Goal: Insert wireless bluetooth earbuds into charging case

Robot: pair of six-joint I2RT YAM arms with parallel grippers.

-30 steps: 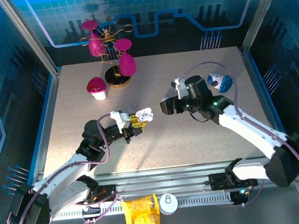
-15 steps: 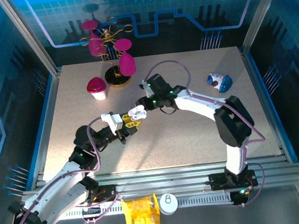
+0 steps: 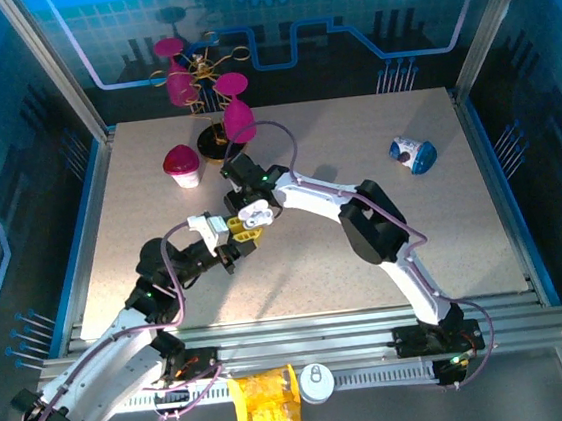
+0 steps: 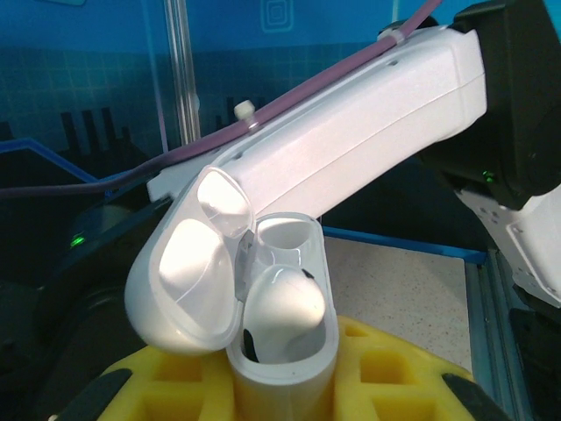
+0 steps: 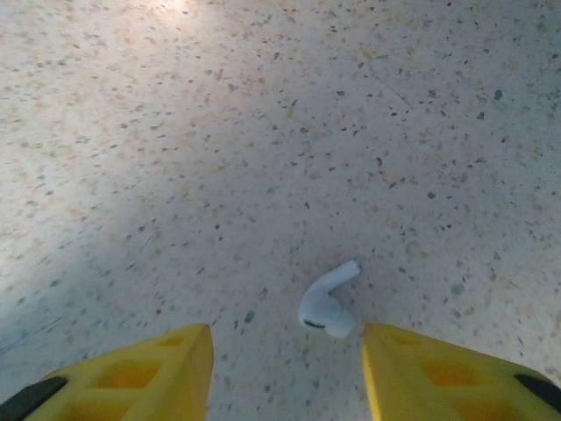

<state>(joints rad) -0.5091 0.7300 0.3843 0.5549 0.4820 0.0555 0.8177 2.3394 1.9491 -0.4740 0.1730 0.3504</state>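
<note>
Your right gripper [image 5: 285,377] is closing, about half open, over the table [image 5: 175,132], a loose earbud [image 5: 326,307] lying between its fingers; your left gripper [image 3: 240,231] clamps the open charging case [image 4: 285,368], a second earbud [image 4: 282,303] seated inside.

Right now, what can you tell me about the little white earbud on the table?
The earbud is tiny, glossy white plastic, with a rounded head, a dark slot and a short stem pointing up and right in the right wrist view. It lies on the speckled table, just ahead of the open yellow fingers. Only the table touches it.
</note>
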